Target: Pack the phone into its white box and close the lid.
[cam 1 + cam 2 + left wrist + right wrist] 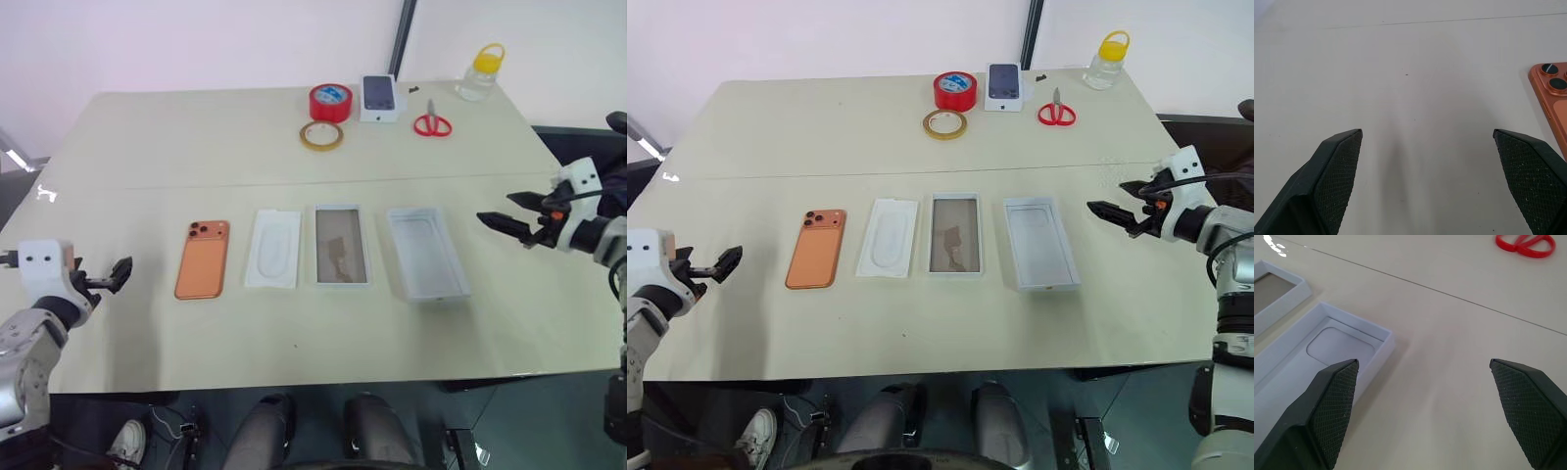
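Observation:
The orange phone [202, 259] lies camera side up on the table, left of centre. To its right, in one row, lie a flat white insert [272, 249], the shallow white box [342, 245] and the deeper white lid [426, 253], open side up. My left gripper [120, 274] hovers open left of the phone, apart from it; the left wrist view shows the phone's lens corner [1552, 93] past one fingertip. My right gripper [502, 209] stands open to the right of the lid, pointing at it. The right wrist view shows the lid [1327, 347] and the box [1278, 293].
At the table's far edge stand a red tape roll [330, 101], a tan tape ring [321, 135], a small white box topped with a dark phone [380, 98], red scissors [432, 124] and a yellow-capped bottle [482, 70].

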`<state>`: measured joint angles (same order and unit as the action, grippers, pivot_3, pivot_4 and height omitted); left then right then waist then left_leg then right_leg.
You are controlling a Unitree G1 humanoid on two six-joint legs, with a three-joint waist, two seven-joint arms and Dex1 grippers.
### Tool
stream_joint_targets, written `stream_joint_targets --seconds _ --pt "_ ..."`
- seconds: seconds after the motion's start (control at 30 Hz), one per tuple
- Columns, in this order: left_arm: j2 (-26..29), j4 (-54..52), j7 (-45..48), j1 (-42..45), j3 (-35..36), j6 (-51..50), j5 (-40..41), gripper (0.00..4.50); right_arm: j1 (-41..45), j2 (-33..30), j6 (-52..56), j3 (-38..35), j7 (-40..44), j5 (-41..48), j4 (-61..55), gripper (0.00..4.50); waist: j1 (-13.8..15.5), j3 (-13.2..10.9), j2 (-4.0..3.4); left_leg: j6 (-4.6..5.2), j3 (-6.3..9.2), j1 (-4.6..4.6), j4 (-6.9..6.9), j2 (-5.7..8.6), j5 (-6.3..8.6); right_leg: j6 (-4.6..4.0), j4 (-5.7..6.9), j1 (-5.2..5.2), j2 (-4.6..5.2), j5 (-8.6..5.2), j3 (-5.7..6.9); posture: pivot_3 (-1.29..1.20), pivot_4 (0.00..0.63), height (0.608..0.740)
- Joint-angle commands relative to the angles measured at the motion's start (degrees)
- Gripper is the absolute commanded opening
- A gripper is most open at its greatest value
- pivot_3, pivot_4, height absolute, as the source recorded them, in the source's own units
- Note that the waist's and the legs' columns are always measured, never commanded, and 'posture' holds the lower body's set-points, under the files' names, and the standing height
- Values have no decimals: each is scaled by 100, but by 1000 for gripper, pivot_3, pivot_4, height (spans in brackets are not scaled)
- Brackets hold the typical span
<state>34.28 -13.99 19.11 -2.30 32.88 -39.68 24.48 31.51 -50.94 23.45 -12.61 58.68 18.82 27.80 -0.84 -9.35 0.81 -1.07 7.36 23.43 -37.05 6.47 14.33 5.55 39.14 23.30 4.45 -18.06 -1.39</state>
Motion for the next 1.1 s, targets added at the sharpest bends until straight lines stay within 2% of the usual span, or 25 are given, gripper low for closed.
stream_joint_targets --seconds 0.03,0.4,0.63,0.83,0.93,1.0,1.1 --pt "20 -163 -27 0 129 26 42 4500 43 -35 18 -99 -10 85 -266 4475 6 0 0 0 0 0 0 0 0 0 0 0 0 0 0 0 150 740" --pt "159 -203 128 325 -107 -221 171 4500 -394 136 406 -73 -170 319 -1488 4475 7 0 0 0 0 0 0 0 0 0 0 0 0 0 0 0 150 740" --pt "56 -602 329 728 -894 -868 499 4500 -440 623 845 323 -360 587 -2918 4475 5 0 0 0 1 0 0 0 0 0 -1 0 0 0 1 0 150 740" --pt "-568 -1035 -17 1417 -1871 -2003 968 4500 -598 950 1210 945 -494 712 -4303 4475 28 -1 3 0 3 3 -5 2 0 1 -1 -1 0 0 2 0 150 740" --pt "-818 -1009 -255 1746 -1950 -2479 1092 4500 -618 1073 1365 1108 -651 736 -4607 4475 16 -3 8 0 6 3 -6 2 0 1 -1 -1 0 0 4 0 150 740" --pt "-1294 -989 -521 2051 -1895 -2898 1367 4500 -688 1116 1392 1236 -658 776 -4802 4475 15 -2 7 0 5 3 -6 2 0 1 0 0 -1 0 3 0 150 740" --pt "-1651 -879 -854 2281 -1904 -3375 1359 4500 -780 1156 1391 1383 -666 795 -4977 4475 10 -3 9 -1 6 2 -7 2 -1 1 1 -1 -2 0 5 0 150 740"
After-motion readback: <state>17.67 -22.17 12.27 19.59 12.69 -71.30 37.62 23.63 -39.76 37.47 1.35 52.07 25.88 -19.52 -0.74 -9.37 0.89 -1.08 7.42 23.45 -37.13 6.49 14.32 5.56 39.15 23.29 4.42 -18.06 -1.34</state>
